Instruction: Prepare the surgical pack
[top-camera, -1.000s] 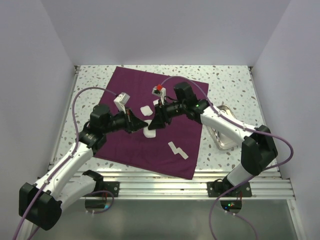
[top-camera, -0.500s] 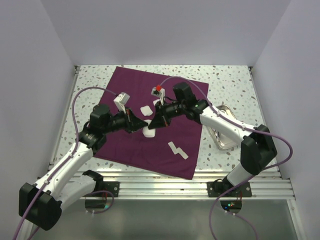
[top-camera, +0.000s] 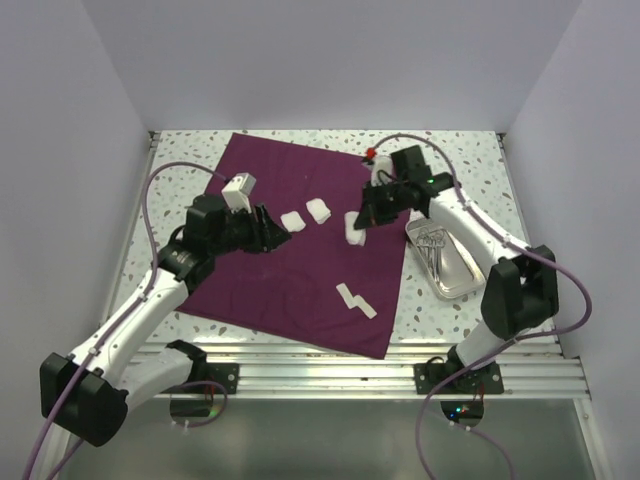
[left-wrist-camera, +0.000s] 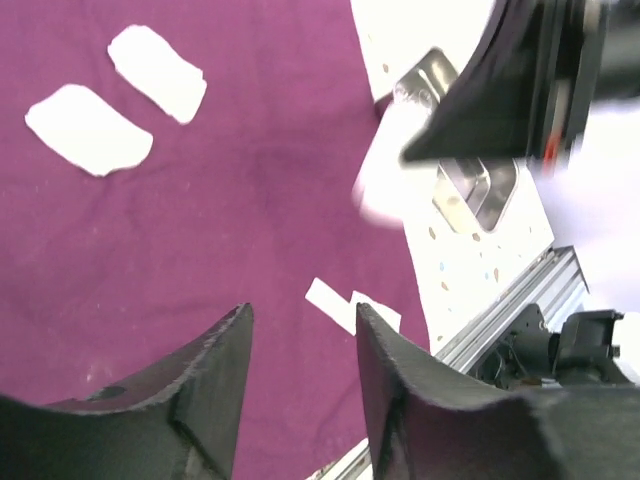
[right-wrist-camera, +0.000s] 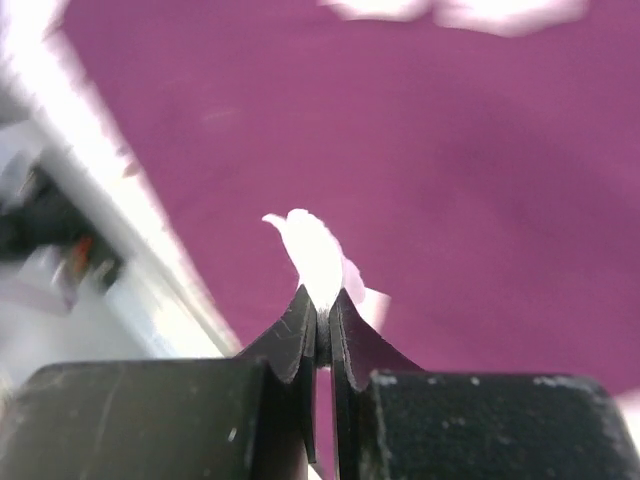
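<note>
The surgical pack's dark purple cloth (top-camera: 290, 270) lies spread flat on the table. Two white gauze squares (top-camera: 293, 220) (top-camera: 318, 210) rest near its middle, seen also in the left wrist view as gauze (left-wrist-camera: 90, 130). Two small white pieces (top-camera: 357, 300) lie toward the cloth's near right corner. My right gripper (top-camera: 358, 222) (right-wrist-camera: 318, 300) is shut on a white gauze piece (right-wrist-camera: 315, 250), held above the cloth's right edge. My left gripper (top-camera: 275, 232) (left-wrist-camera: 300, 330) hovers open over the cloth's left half, with nothing between its fingers.
A silver metal tray (top-camera: 455, 280) stands on the speckled table right of the cloth, with metal clamps (top-camera: 432, 238) in its far end. White walls close in three sides. An aluminium rail (top-camera: 400, 365) runs along the near edge.
The left gripper opened and drew back to the left. The right gripper closed on the gauze piece and carried it right and back toward the cloth's tray-side edge.
</note>
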